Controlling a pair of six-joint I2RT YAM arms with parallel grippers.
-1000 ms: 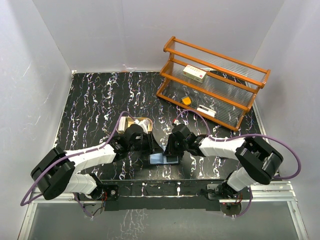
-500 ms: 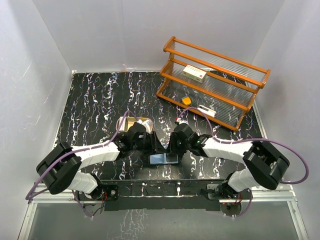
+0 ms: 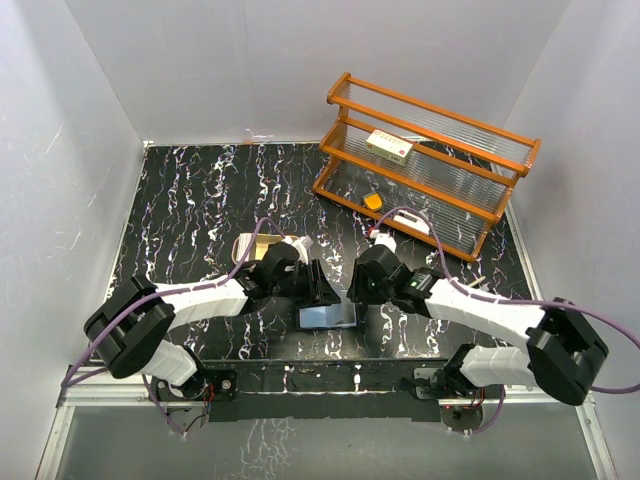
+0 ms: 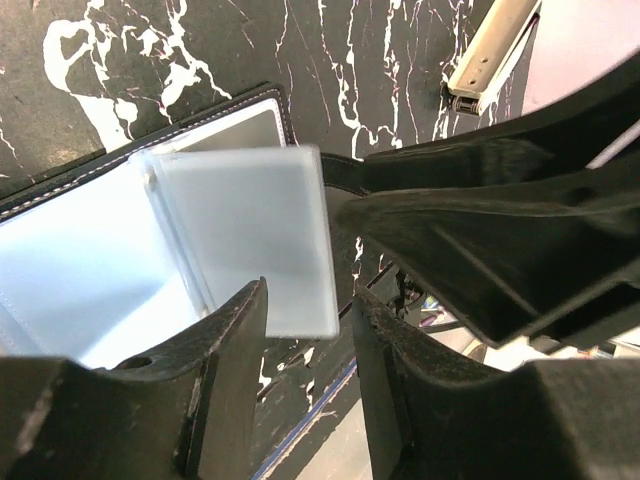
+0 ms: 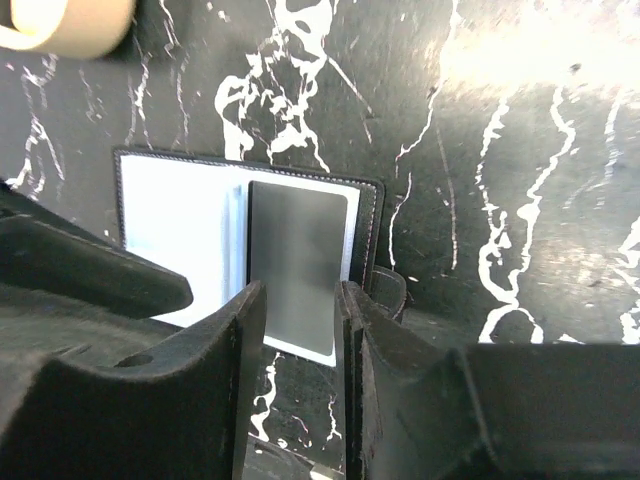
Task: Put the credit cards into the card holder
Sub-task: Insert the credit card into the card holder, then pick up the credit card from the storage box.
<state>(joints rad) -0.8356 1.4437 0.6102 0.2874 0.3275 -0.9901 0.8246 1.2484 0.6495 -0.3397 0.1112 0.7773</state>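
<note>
The card holder [image 3: 327,317] lies open near the table's front edge, black outside and pale blue inside [image 4: 90,270]. One grey credit card [image 5: 297,260] rests on its right half, its near end within the holder's edge. The card also shows pale grey in the left wrist view [image 4: 250,230]. My left gripper [image 3: 320,290] hovers over the holder's right half, open [image 4: 308,320], with nothing between its fingers. My right gripper [image 3: 357,288] is over the holder's right side, open [image 5: 300,300], its fingers either side of the card's near end but above it. No other credit cards show.
A tan oval tray [image 3: 268,246] sits just behind the left wrist. A wooden slatted rack [image 3: 430,165] stands at the back right with a white-and-red box [image 3: 389,146], an orange thing [image 3: 372,201] and a white item [image 3: 412,222]. White walls enclose the table.
Both grippers have opened wider. The right wrist has moved back from the table's front edge. The card holder and card have stayed in place.
</note>
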